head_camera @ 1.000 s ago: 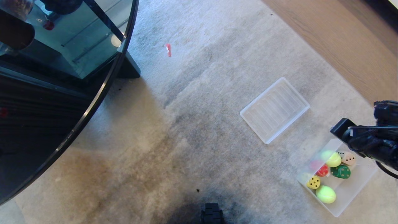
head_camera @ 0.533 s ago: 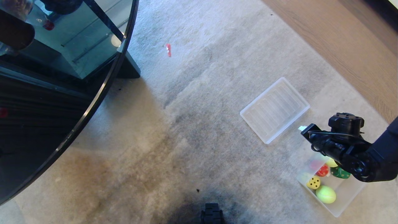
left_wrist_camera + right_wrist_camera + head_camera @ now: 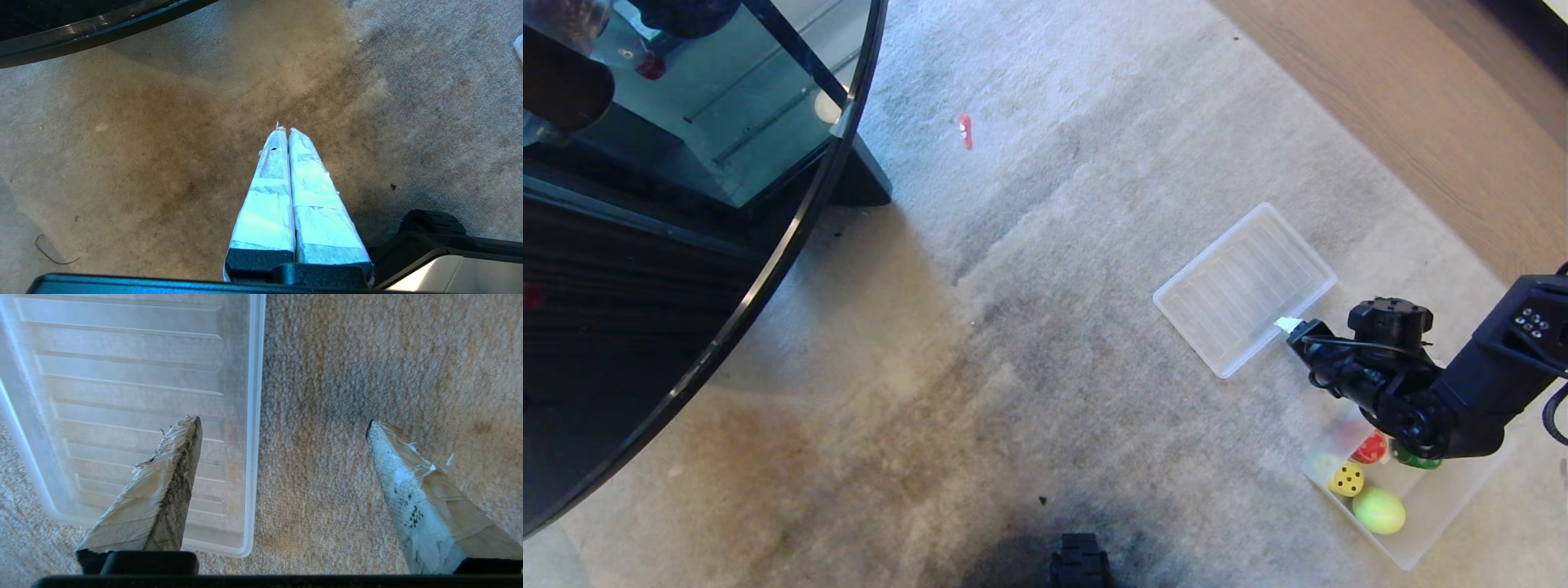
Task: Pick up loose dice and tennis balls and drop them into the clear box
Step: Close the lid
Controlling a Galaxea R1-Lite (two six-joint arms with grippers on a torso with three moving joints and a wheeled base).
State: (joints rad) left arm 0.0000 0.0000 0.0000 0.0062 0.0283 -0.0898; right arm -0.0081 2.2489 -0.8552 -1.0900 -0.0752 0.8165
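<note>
Right gripper (image 3: 282, 422) spread wide, empty, over long edge of ridged clear tray (image 3: 1244, 288), one finger (image 3: 163, 486) above tray, other above carpet (image 3: 1045, 343). Clear box (image 3: 1445, 514) at 5 o'clock from tray (arm hides part): yellow die (image 3: 1346, 479), red die (image 3: 1370, 447), tennis ball (image 3: 1379, 510) inside. Left gripper (image 3: 284, 130) pressed closed, empty, above carpet.

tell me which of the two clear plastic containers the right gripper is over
The flat ridged lid, lying empty on the carpet. The right gripper straddles its edge, not the deep clear box that holds the dice and balls.
</note>
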